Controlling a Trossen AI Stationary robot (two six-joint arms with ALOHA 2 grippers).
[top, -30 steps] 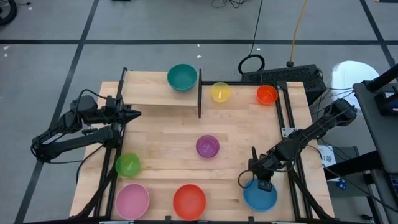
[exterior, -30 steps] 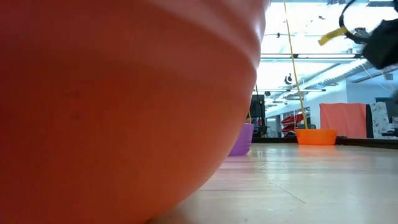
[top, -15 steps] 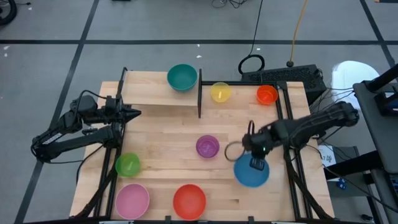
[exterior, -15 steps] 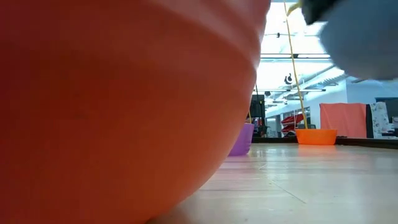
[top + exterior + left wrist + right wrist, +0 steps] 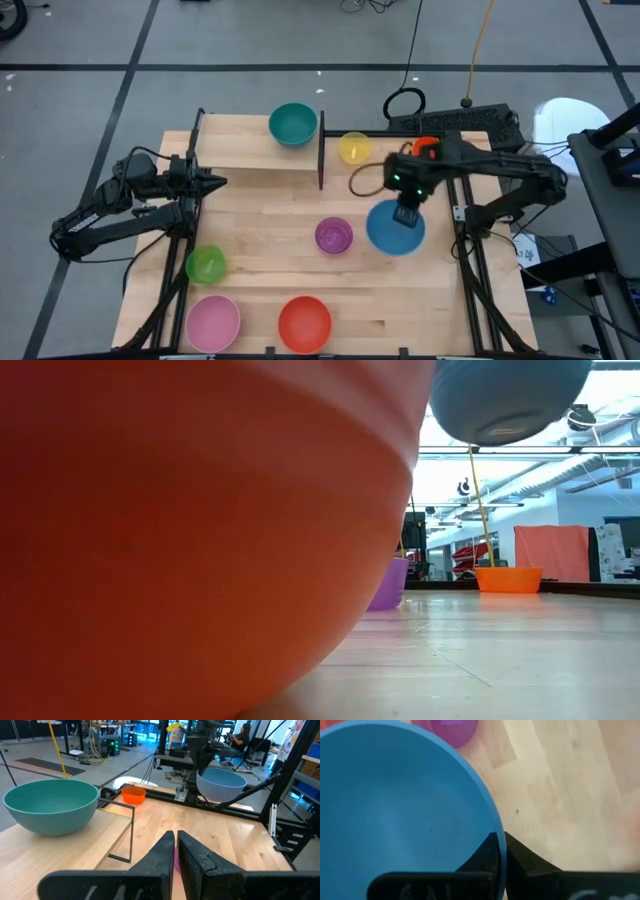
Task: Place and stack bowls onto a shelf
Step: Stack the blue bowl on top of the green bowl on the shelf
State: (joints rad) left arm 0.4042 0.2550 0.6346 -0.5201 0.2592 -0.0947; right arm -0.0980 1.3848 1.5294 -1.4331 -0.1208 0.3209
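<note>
The right gripper (image 5: 404,213) is pinching the rim of the blue bowl (image 5: 396,228) between its two dark fingers (image 5: 492,852) — one inside the wall, one outside — and is carrying it clear of the wooden table (image 5: 270,262), in the air over the right half of the top. In the low view the blue bowl is hanging high above the boards, and in the left wrist view it is floating beyond the black end bar (image 5: 321,150) of the shelf (image 5: 250,152). The purple bowl (image 5: 333,236) is sitting on the table just beside the carried bowl, towards the middle. The yellow bowl (image 5: 354,148) and the orange bowl (image 5: 429,152) are standing along the far edge, right of the shelf. The teal bowl (image 5: 293,124) is resting on the shelf plank next to the end bar. Along the near edge the pink bowl (image 5: 213,323) and red bowl (image 5: 304,323) are lying, with the green bowl behind the pink one. The left gripper (image 5: 214,182) is waiting at the table's left edge near the shelf, its fingers pressed together on nothing.
</note>
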